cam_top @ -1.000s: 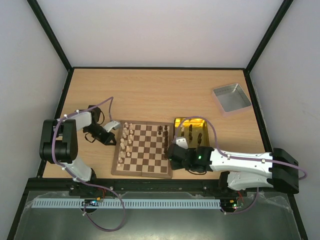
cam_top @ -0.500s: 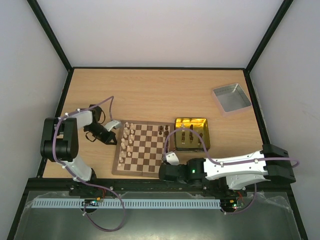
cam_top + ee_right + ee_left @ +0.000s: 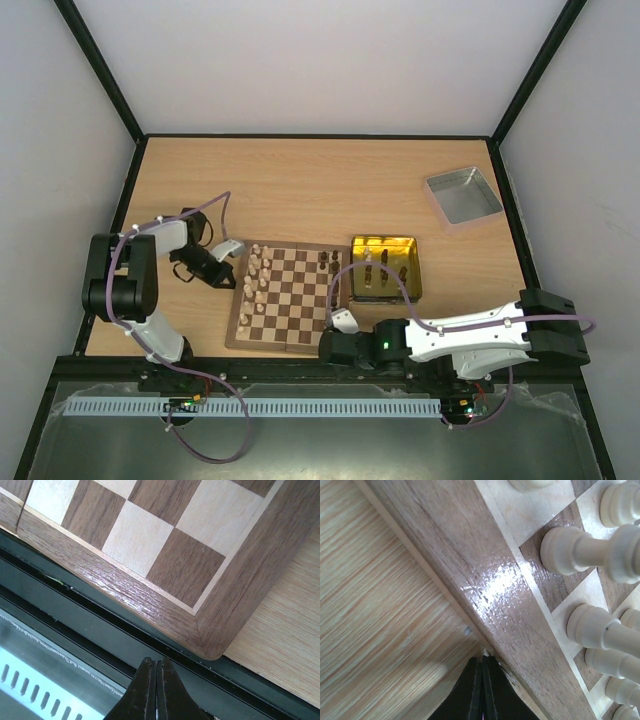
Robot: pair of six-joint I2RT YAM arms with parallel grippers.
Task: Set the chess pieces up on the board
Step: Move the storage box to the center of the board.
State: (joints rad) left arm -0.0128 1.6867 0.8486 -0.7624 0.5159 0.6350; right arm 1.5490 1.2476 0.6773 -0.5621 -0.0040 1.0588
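Wooden table (image 3: 300, 180), board (image 3: 296, 300), chess pieces (image 3: 256, 280), gold tin (image 3: 385, 240)

Chessboard (image 3: 285, 300): dark brown and cream checks, thin cream inlay line, glossy mid-brown border with visible grain. Cream pieces (image 3: 256, 280) plain pale wood; dark brown pieces (image 3: 325, 262) near black from above. Tin (image 3: 385, 245) shiny gold; pieces in the tin (image 3: 368, 268) look mostly dark, hard to tell. Tray (image 3: 462, 195) silver-grey. Table (image 3: 320, 180) light wood grain. Cable (image 3: 215, 205) purple.

Bright even light; glare streak on board (image 3: 490, 587) border; close chess pieces (image 3: 580, 550) slightly blurred.
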